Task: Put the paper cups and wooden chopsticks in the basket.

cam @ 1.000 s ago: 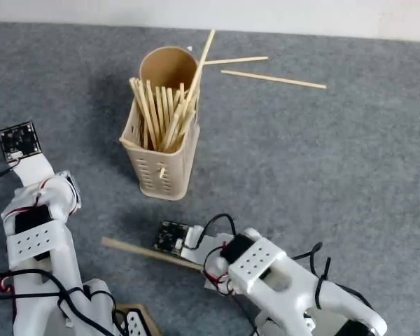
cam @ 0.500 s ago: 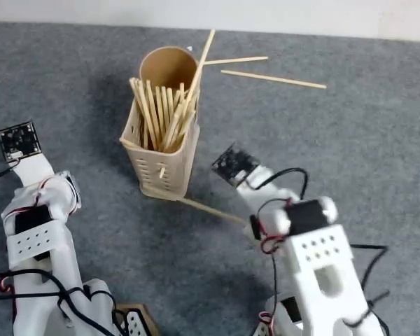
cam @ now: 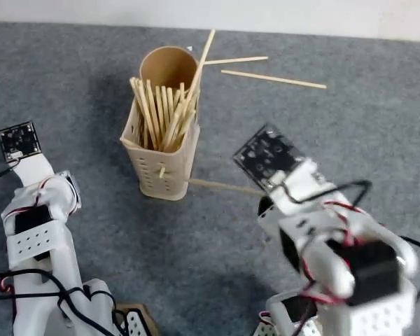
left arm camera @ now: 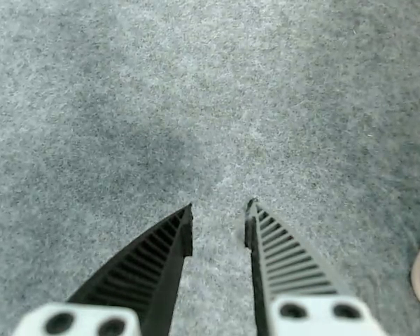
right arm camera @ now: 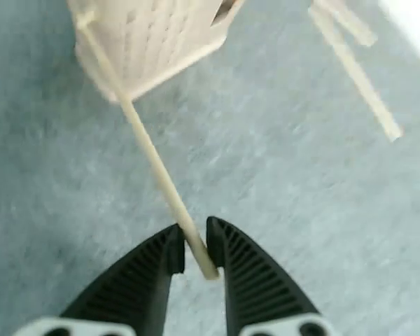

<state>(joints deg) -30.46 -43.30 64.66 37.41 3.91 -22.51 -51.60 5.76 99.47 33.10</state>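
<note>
Chopstick (right arm camera: 152,164) swings up from lower-centre to basket (cam: 161,169) side, pinched in your right gripper (right arm camera: 194,253); lift higher to clear rim. Left gripper (left arm camera: 218,222) gapes empty.

Even light; soft shadow beside basket (cam: 161,168)

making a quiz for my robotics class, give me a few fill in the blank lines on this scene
1. The right gripper is shut on one ____.
2. The ____ stands inside the basket, behind the bundle of sticks.
3. ____ loose sticks lie on the table beyond the basket.
4. The left gripper is open and holds ____.

Missing words: chopstick; cup; Two; nothing
</note>
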